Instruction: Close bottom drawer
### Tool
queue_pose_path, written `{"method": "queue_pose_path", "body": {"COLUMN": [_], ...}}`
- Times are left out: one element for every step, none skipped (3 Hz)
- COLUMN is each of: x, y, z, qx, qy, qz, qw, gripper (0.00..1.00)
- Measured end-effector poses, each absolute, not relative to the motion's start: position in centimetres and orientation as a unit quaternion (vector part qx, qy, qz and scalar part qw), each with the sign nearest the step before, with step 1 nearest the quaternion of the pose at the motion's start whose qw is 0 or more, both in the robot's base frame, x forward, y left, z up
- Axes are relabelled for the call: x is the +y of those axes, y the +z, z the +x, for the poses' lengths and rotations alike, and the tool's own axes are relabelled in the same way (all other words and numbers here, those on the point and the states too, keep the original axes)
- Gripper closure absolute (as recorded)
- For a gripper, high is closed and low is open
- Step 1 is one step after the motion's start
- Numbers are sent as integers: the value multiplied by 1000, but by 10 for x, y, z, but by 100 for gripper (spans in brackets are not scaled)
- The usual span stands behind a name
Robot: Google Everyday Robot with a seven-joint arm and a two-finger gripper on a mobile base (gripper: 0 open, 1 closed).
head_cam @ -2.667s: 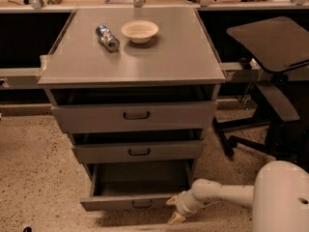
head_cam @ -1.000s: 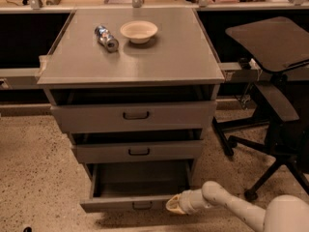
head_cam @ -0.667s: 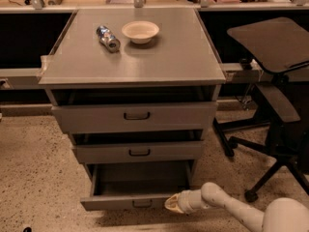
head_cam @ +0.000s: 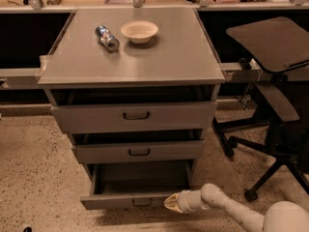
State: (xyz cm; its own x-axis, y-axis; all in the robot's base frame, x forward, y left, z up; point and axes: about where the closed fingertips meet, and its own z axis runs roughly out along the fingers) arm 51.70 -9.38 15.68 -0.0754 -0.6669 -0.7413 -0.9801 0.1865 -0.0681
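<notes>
Right, the bottom drawer (head_cam: pixel 111 202) stands pulled well out of the grey cabinet (head_cam: pixel 130 62), low near the floor (head_cam: pixel 38 178), with its plain grey box open to view from above. My pincer (head_cam: pixel 171 202) sits low at the right end of that drawer's front, just beside the small dark handle (head_cam: pixel 142 203). I cannot tell whether it touches the front, but the pincer is shut. The white arm (head_cam: pixel 231 209) runs in from the lower right corner, close above the floor.

In front of the drawer and to its left the speckled floor is open. The drawer's left edge juts out past the middle drawer (head_cam: pixel 139 151) above it. That one and the top drawer (head_cam: pixel 135 116) each show a dark gap above the front.

To the right stands a dark office chair (head_cam: pixel 275 105). Its legs spread across the floor between the cabinet's side and my arm, with one castor (head_cam: pixel 250 195) near the arm. On the cabinet top lie a pale bowl (head_cam: pixel 139 31) and, just beside it, a can (head_cam: pixel 107 37) on its side.
</notes>
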Motion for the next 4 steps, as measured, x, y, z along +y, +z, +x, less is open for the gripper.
{"method": "queue_pose_path", "body": {"x": [-90,-91,-95,-95], "y": [154,152,149,149], "z": [521,525,534,534], "qx": [680,672,663,663], "qy": [241,241,247,247], "qz": [-580,-574,-566,-566], "qw": [378,401,423,423], "gripper": [100,100,100,100]}}
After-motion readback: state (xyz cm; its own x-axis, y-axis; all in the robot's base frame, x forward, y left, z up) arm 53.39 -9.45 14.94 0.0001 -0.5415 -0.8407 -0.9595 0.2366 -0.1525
